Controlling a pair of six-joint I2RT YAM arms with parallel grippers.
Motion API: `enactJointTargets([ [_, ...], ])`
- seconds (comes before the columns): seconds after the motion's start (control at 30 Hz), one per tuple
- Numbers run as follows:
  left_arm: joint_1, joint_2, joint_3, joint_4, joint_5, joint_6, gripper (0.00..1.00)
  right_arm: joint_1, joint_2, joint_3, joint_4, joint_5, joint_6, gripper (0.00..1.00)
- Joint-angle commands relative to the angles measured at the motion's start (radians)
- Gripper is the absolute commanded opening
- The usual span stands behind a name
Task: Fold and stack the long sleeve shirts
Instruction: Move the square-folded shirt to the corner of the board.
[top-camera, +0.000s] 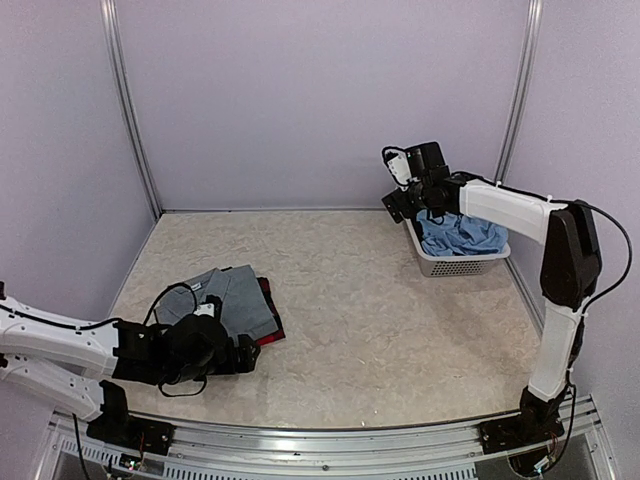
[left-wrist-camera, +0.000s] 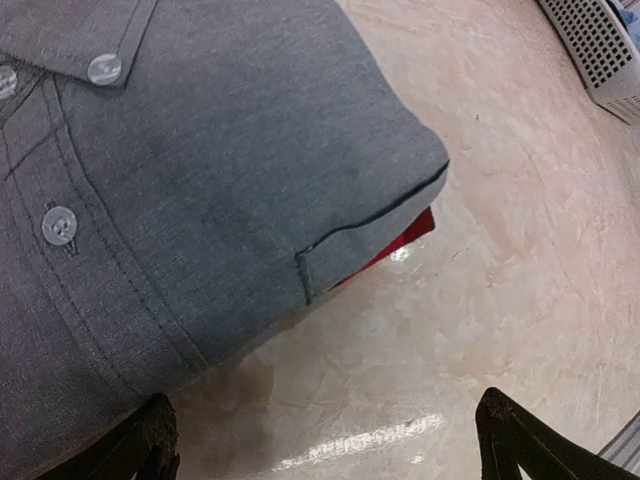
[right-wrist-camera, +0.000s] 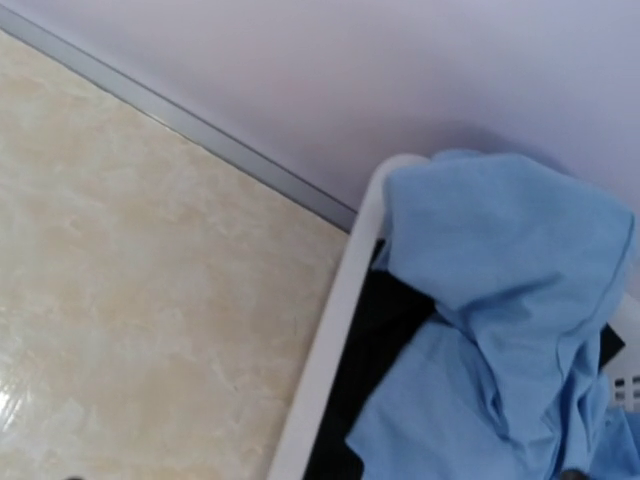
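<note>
Grey shirt (top-camera: 235, 295) folded atop plaid shirt (top-camera: 268, 322), forming the stack; left gripper (left-wrist-camera: 330, 440) spread wide, empty, just beside it. Right gripper (top-camera: 400, 200) above blue shirt (top-camera: 460, 235) in basket (top-camera: 462, 267), likely to fetch it next; it is spread wide.

A white mesh basket (top-camera: 462, 266) sits at the right of the frame on the beige marbled surface (top-camera: 380, 320), against the lilac wall (top-camera: 320, 90)

Beige marbled table (top-camera: 380, 300), red plaid shirt (top-camera: 270, 316) near left, white mesh basket (top-camera: 460, 266) far right
</note>
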Motion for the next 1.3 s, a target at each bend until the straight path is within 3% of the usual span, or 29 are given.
enactJointTargets([
  [0.0,-0.004,0.042,-0.019,-0.056,-0.011,-0.106,0.99,0.014,-0.048,-0.044,-0.012,0.025,0.033,0.99],
  [0.2,0.02,0.027,-0.047,-0.078,0.024,-0.107,0.98,0.013,-0.048,-0.071,-0.008,0.038,0.032,0.99],
  [0.77,0.375,-0.014,-0.107,0.038,0.139,0.086,0.99,0.014,-0.042,-0.084,0.002,0.021,0.039,1.0],
  [1.0,0.565,0.121,-0.065,0.231,0.185,0.187,0.99,0.016,-0.072,-0.122,0.008,-0.004,0.054,0.99],
  [1.27,0.667,0.417,0.179,0.31,0.198,0.329,0.99,0.02,-0.129,-0.181,0.011,-0.016,0.065,1.0],
])
